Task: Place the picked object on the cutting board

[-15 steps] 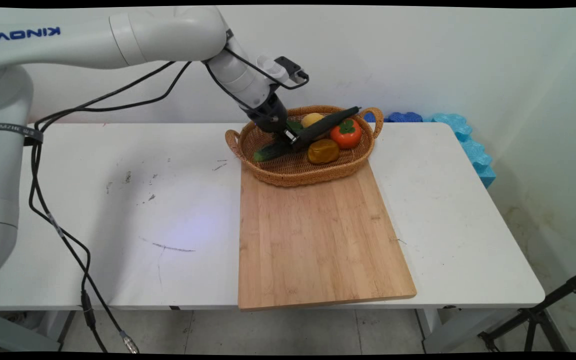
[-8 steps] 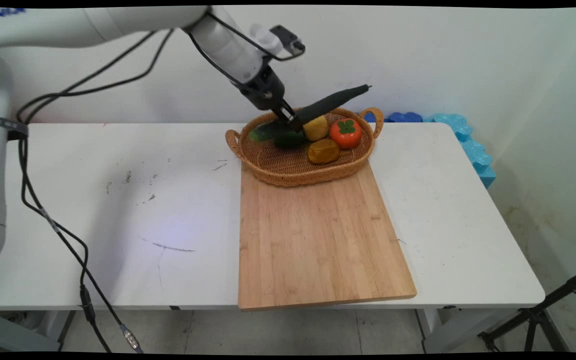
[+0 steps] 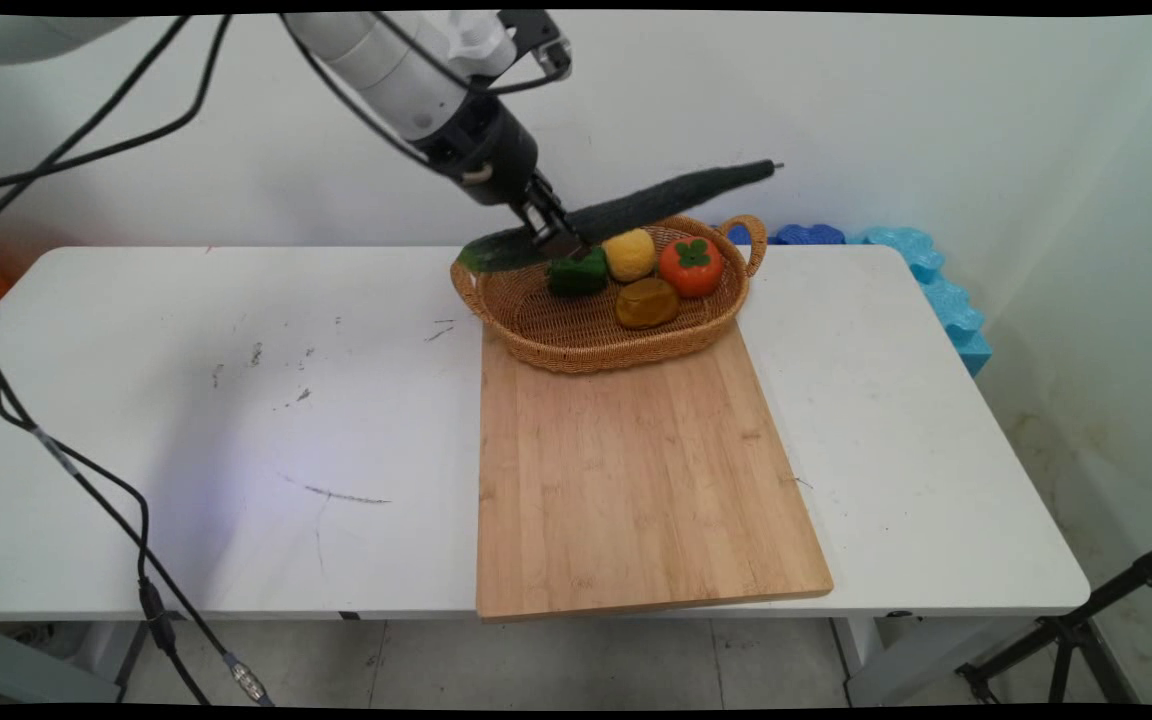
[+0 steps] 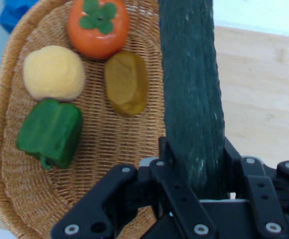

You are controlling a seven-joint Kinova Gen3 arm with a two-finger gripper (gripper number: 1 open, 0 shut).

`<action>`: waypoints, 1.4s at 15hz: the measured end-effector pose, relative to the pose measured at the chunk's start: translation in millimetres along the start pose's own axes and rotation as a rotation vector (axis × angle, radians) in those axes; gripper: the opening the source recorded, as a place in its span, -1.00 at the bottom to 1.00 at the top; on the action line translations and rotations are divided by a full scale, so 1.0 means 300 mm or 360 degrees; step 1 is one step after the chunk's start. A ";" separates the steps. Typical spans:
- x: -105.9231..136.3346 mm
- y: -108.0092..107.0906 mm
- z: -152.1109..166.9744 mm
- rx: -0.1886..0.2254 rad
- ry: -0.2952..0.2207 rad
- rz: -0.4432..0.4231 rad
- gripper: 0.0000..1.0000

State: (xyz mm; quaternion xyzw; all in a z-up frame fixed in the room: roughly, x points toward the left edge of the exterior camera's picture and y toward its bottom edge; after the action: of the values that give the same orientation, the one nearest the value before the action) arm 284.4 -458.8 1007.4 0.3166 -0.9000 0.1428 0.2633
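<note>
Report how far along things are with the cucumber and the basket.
Done: the cucumber is gripped and lifted clear of the wicker basket. In hand: the gripper holds it tilted above the basket's far rim. Left in the basket: green pepper, yellow fruit, persimmon and brown piece. The cutting board lies bare.

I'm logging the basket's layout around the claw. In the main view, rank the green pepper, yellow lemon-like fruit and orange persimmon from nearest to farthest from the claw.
1. Green pepper, just below the claw.
2. Yellow lemon-like fruit, mid-basket.
3. Orange persimmon, at the right end.
</note>
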 end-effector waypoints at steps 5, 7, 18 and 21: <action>-0.108 0.111 -0.022 -0.0045 -0.0025 0.0166 -1.00; -0.159 0.144 -0.001 -0.0051 -0.0048 0.0207 -1.00; -0.323 0.245 0.201 -0.0085 -0.0114 0.0265 -1.00; -0.346 0.258 0.277 -0.0097 -0.0118 0.0268 -1.00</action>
State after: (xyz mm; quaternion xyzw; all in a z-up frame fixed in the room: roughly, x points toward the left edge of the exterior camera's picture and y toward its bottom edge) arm 271.1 -383.9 873.6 0.2367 -0.9365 0.1251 0.2263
